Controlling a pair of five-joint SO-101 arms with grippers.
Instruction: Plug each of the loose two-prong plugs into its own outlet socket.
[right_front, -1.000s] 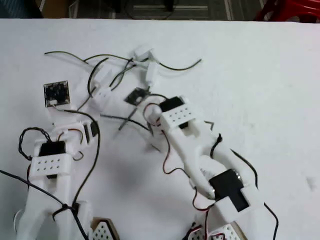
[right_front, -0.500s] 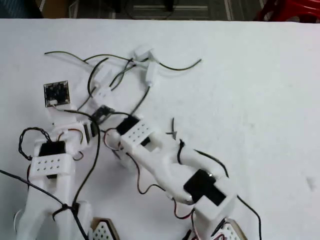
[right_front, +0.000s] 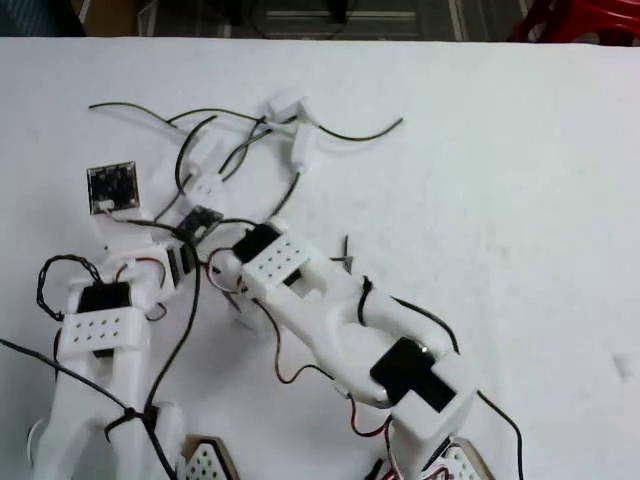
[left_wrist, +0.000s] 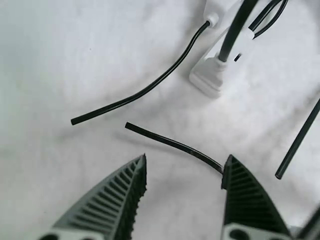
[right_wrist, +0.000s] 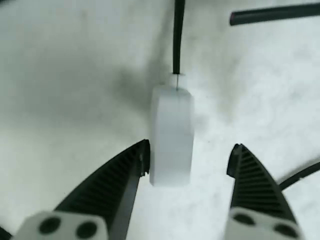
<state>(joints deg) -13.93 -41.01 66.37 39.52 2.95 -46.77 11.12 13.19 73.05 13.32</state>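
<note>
Early days: only one plug seen sitting in a socket so far.
Right hand (right_wrist: 190, 145) wide open around a white plug (right_wrist: 171, 135) (maybe a socket, hard to tell) toward 9 o'clock on the worktop (right_front: 520, 180), not pinching it. Left hand (left_wrist: 186, 157) open too, over a loose wire end (left_wrist: 170, 142). More white pieces (right_front: 300, 148) lying apart in the wire tangle near 11 o'clock, so likely more plugging left to do. White worktop; dark floor and something red (right_front: 580, 18) past the far edge at 1 o'clock.
</note>
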